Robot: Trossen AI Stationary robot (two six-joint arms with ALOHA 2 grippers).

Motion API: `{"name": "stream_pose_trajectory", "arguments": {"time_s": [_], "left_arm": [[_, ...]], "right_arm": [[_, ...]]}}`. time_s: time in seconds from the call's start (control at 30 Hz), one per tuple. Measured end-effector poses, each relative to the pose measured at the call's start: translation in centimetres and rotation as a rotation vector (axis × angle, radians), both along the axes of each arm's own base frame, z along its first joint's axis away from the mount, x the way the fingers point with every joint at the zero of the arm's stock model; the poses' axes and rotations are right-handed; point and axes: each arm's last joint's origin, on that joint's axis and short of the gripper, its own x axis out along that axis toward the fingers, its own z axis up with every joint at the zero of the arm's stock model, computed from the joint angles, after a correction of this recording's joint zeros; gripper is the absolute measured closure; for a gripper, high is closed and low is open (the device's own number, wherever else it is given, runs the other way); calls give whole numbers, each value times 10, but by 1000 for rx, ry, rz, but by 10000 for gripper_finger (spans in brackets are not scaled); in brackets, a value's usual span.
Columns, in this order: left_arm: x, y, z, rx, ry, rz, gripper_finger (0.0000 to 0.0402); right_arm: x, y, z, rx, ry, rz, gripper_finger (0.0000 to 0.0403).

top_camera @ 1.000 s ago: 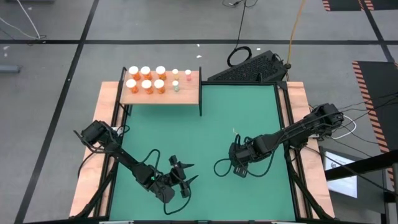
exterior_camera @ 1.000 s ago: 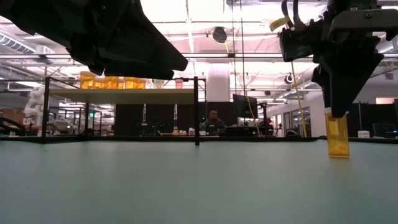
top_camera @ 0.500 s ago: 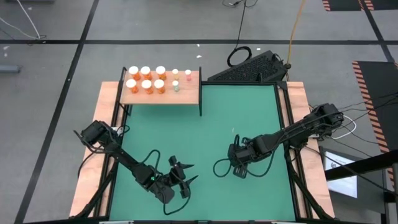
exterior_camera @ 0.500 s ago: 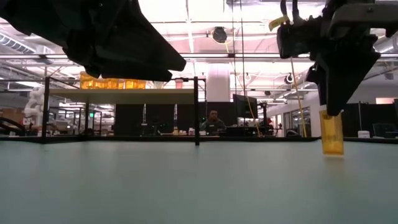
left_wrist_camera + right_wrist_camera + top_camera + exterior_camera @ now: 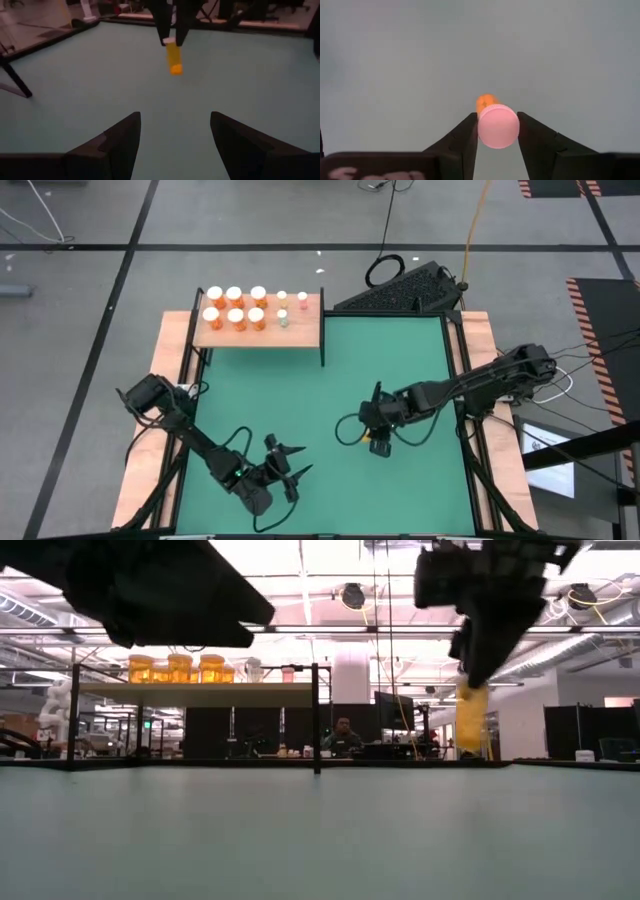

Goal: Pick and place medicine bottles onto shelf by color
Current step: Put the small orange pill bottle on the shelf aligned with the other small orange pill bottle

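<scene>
The shelf [image 5: 258,330] stands at the mat's far left and bears several white-capped orange medicine bottles [image 5: 235,308] and small ones [image 5: 284,311]; the low view shows them too [image 5: 180,668]. My right gripper [image 5: 377,438] is over the mat's middle right, shut on another orange bottle [image 5: 472,722], which the left wrist view also shows [image 5: 173,60]. My left gripper [image 5: 292,463] hovers open near the mat's front, its fingers apart [image 5: 175,125] with nothing between them. My right gripper pinches the bottle's round cap [image 5: 498,126] between its two fingers [image 5: 468,134], one on each side of it. The fingers come from above, slanting down. The orange body [image 5: 486,102] hangs below the cap, a little tilted, lifted clear of the mat.
The green mat [image 5: 330,400] lies open between the two arms and the shelf. A black wedge-shaped panel lies beyond the mat's far edge. Thin black posts [image 5: 316,718] frame the shelf. A person [image 5: 345,732] sits in the room behind.
My right gripper has gone up and a little toward the table's left and far edge, turning at the wrist. The orange bottle, which stood upright on the mat, now hangs clear of it and slightly tilted.
</scene>
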Motion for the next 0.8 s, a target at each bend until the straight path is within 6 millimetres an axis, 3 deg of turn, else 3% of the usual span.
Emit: {"name": "stream_pose_trajectory", "arguments": {"time_s": [0.33,0.63,0.8], "left_arm": [[-6,5,-8,-59,29,65,158],[-11,9,-13,-29,83,84,158],[-23,27,4,-4,145,147,158]], "right_arm": [[26,-36,51,-117,-181,130,285],[40,-89,88,-288,-339,172,286],[47,-121,102,-377,-486,113,286]]}}
